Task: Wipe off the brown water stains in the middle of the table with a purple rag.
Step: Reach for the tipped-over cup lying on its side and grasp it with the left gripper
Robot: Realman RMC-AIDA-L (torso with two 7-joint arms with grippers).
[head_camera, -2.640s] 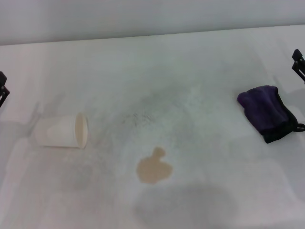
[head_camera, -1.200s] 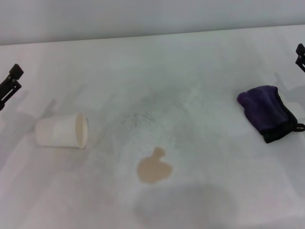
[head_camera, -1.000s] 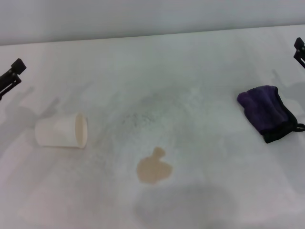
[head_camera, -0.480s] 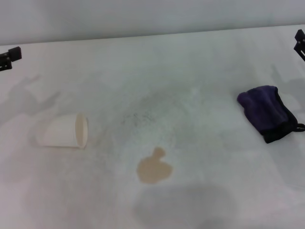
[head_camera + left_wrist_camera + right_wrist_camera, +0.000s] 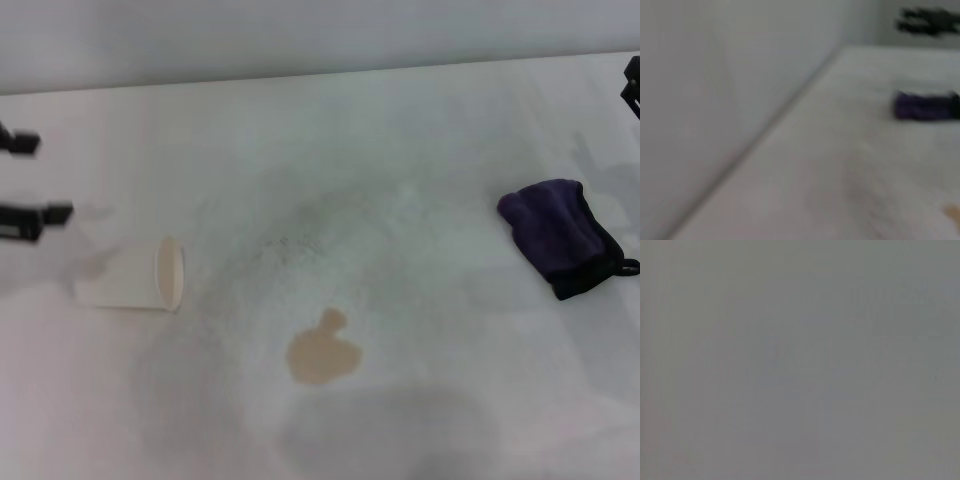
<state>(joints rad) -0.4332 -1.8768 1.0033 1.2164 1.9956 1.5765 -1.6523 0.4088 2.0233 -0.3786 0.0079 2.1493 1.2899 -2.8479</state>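
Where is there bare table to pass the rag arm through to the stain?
Widest free patch: the table between the purple rag and the brown water stains. The far strip behind both is bare too. Tighter at the left edge, where the left gripper hangs open above the tipped paper cup.

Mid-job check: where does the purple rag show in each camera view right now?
Head view: the purple rag lies bunched on the table, at the picture's right, apart from the brown water stains.
Left wrist view: a dark purple strip far across the table.
Right wrist view: not in it; only plain grey shows.
Shared landmark: the white table.
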